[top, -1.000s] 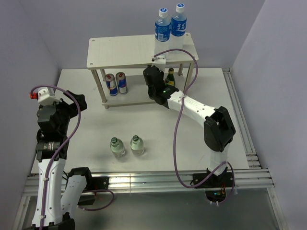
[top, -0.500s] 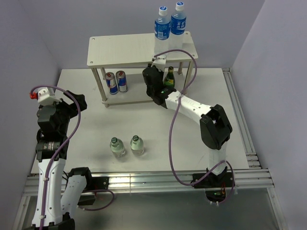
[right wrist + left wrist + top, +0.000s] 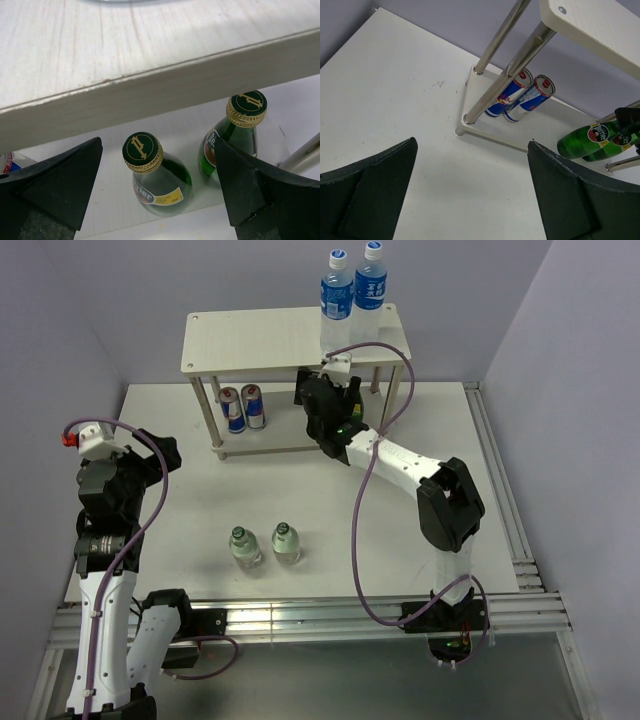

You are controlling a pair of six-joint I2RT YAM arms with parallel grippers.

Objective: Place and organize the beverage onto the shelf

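Note:
The shelf (image 3: 260, 340) stands at the back of the table. Two blue-labelled water bottles (image 3: 338, 290) are on its top board, and two Red Bull cans (image 3: 243, 407) on the lower tier. My right gripper (image 3: 157, 185) reaches under the top board (image 3: 150, 85), open. A green Perrier bottle (image 3: 160, 180) stands upright on the lower tier between its spread fingers, untouched. A second green bottle (image 3: 235, 135) stands just right of it. My left gripper (image 3: 472, 195) hovers open and empty over the table at the left. Two small clear bottles (image 3: 243, 546) (image 3: 287, 542) stand on the table near the front.
The shelf's metal legs (image 3: 510, 65) rise beside the cans (image 3: 520, 95) in the left wrist view. The right arm's cable (image 3: 360, 510) loops over the table. Grey walls close in the back and sides, and a rail frame (image 3: 300, 615) runs along the front edge.
My right gripper has opened and let go of the green bottle, which now stands on the lower tier. The left arm has not moved.

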